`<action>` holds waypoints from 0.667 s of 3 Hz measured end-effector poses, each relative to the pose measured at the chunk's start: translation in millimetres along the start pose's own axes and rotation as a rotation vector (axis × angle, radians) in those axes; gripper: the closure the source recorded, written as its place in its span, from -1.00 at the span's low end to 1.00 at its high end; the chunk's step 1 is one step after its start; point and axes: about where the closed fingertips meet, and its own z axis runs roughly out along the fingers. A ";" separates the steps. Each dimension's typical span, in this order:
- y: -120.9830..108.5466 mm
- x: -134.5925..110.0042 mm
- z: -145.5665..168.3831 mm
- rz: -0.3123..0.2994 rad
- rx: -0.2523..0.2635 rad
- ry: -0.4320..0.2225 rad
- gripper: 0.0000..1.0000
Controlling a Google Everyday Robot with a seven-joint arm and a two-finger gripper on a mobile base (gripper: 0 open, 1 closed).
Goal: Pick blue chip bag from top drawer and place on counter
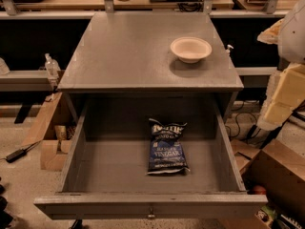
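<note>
While the blue chip bag (167, 148) lies flat in the open top drawer (76, 156) at 6 o'clock, likely light, crinkly and crushable, pinch its 12 o'clock edge; gripper (286, 97) sits at 3 o'clock, open or closed can't tell.

text: "VINEGAR" | on: blue chip bag (167, 149) (white lettering) | gripper: at right edge

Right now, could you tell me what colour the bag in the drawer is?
Dark navy bag with white lettering, camera view; gripper at right edge.
</note>
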 end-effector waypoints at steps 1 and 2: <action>0.0 -0.1 0.1 0.000 0.000 0.000 -1.00; 5.1 -12.2 23.3 -0.016 -0.021 -0.050 -1.00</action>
